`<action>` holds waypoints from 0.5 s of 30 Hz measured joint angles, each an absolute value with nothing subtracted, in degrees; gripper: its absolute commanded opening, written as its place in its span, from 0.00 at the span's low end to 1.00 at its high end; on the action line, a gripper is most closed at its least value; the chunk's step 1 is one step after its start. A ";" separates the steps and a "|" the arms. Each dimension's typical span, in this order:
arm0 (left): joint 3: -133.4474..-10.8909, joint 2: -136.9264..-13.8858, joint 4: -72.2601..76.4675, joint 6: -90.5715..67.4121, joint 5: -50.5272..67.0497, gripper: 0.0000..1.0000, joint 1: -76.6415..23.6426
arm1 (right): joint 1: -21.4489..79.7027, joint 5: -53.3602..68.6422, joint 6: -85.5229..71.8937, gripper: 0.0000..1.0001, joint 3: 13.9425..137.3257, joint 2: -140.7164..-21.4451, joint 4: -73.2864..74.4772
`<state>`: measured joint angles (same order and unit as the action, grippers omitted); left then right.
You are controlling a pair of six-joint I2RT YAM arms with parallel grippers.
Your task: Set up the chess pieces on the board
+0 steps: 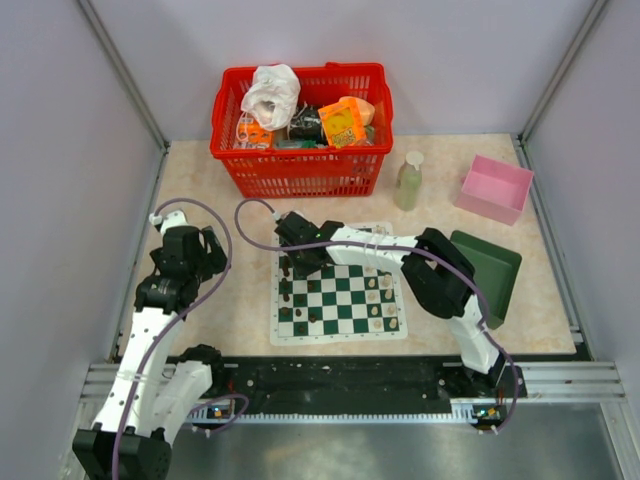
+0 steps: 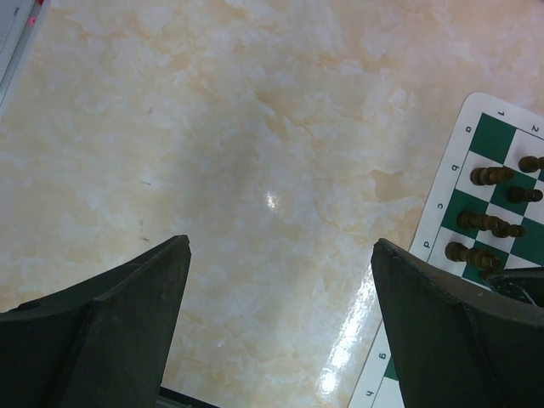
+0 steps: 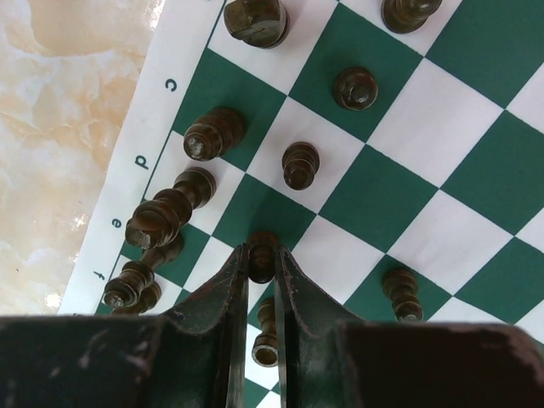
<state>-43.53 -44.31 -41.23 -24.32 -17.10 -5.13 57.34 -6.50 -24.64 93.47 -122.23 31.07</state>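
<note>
1. Chess pieces, tiny figurines in dark brown [image 1: 288,292] and cream [image 1: 386,296], stand on the flat square board [image 1: 345,300] of green and white checks. The dark ones are along its left side and the cream ones along its right.
2. The board lies on the beige marbled table [image 1: 220,300], in front of a red plastic basket [image 1: 300,178] full of oddments. A plain dark green box [image 1: 495,270] sits near its right side.
3. The right gripper [image 3: 262,265] reaches across the board to the dark side. Its fingers are drawn almost together, clamped on one dark brown piece [image 3: 262,246] near the border letters e and f.
4. Other dark pieces crowd the squares by letters c to f. A few by the white border touch one another, and I cannot tell whether those are upright or toppled.
5. The left gripper [image 2: 280,246] hovers over bare table just left of the board, its fingers [image 2: 127,323] wide apart and holding nothing.
6. A pale bottle [image 1: 408,180] stands just behind the board's back right corner, and a pink open box [image 1: 495,188] farther right.
</note>
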 measured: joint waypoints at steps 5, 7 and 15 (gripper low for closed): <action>-43.53 -44.23 -41.28 -24.38 -17.65 0.93 -5.13 | 57.36 -6.31 -24.67 0.14 93.51 -122.52 30.94; -43.53 -44.23 -41.28 -24.38 -17.65 0.93 -5.13 | 57.39 -6.22 -24.69 0.14 93.51 -122.54 30.87; -43.53 -44.25 -41.28 -24.40 -17.65 0.93 -5.13 | 57.39 -5.87 -25.12 0.20 93.54 -122.61 30.85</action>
<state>-43.53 -44.25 -41.28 -24.40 -17.65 -5.13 57.39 -5.87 -25.12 93.54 -122.61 30.85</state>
